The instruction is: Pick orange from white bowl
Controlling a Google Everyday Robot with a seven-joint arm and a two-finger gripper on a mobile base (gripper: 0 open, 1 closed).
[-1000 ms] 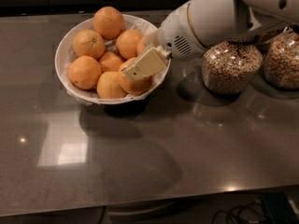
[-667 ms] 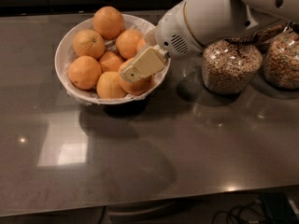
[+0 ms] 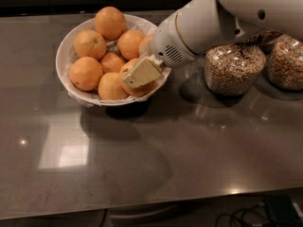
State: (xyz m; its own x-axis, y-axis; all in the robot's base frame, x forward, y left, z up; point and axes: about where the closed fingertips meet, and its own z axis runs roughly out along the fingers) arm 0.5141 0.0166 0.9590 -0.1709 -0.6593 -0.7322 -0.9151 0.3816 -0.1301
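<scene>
The white bowl (image 3: 64, 56) stands at the back left of the dark counter and holds several oranges. The biggest-looking orange (image 3: 110, 22) sits on top at the back of the pile. My gripper (image 3: 141, 73) reaches in from the right on the white arm (image 3: 199, 27). It is down in the bowl's front right part, right over an orange (image 3: 142, 89) that it partly hides. It is not gripping that orange.
Two glass jars of cereal stand to the right of the bowl, one (image 3: 234, 70) partly under my arm and one (image 3: 286, 63) at the right edge. The counter's front edge (image 3: 151, 207) runs along the bottom, with cables below it.
My gripper has sunk a little lower and to the left into the bowl, onto the front right orange. The bowl and jars have not moved.
</scene>
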